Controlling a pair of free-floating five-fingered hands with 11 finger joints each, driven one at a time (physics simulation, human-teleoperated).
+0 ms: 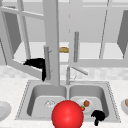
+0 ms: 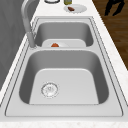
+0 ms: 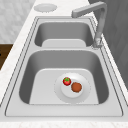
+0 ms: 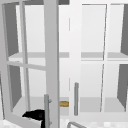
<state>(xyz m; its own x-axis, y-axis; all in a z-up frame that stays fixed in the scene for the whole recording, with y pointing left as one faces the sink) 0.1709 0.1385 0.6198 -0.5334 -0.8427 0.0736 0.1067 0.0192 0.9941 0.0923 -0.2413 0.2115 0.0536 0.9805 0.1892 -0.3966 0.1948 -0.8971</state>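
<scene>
My left hand [image 1: 35,62] is up at the wall cabinet, its fingers beside the vertical handle [image 1: 46,62] of the open left door [image 1: 51,37]. The same hand [image 4: 35,114] appears low in the upper view beside that handle [image 4: 46,110]. My right hand [image 1: 98,115] hangs open in front of the sink's right front corner, holding nothing. In the left side view it [image 2: 113,6] floats over the floor beyond the counter edge. A white plate [image 3: 82,96] in the right basin carries a strawberry [image 3: 66,81] and a brown ball [image 3: 76,87].
A big red ball [image 1: 67,114] sits before the sink's front rim [image 1: 37,117]. The faucet [image 1: 68,75] stands behind the divider. A yellowish item [image 4: 64,103] lies on the cabinet's bottom shelf. The right door [image 4: 76,98] is closed. Plates rest on the counter at left [image 1: 3,110] and right [image 2: 75,8].
</scene>
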